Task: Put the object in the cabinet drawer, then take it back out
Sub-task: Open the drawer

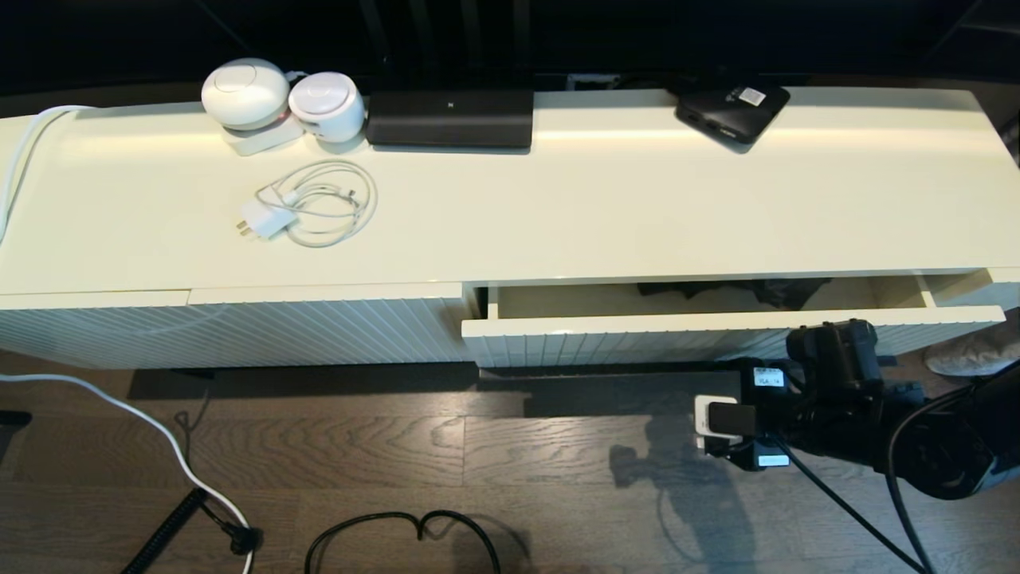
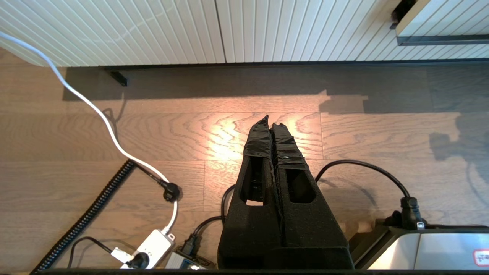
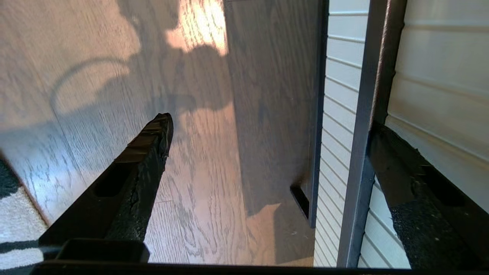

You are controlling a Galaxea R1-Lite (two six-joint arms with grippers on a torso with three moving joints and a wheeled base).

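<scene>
Drawer (image 1: 717, 331) sat part-open, umbrella (image 1: 737, 291) inside toward 12 o'clock. R gripper (image 3: 267, 160) wide open, one finger behind handle bar (image 3: 363, 152), holding nothing. Judged step: reaching for drawer handle. Next: hook bar squarely. L gripper (image 2: 272, 126) closed, empty, parked.

On the cream cabinet top (image 1: 606, 207) sit two white round devices (image 1: 245, 92), a coiled white charger cable (image 1: 315, 206), a long black bar (image 1: 450, 118) and a flat black box (image 1: 731, 108). Cables cross the wooden floor (image 1: 358, 454).

Beyond the spread-fingered right gripper (image 3: 267, 145), the handle bar (image 3: 363, 152) lies between its fingers, the drawer (image 1: 717, 328) front blocking one side and bare floor (image 3: 214, 183) open opposite.
</scene>
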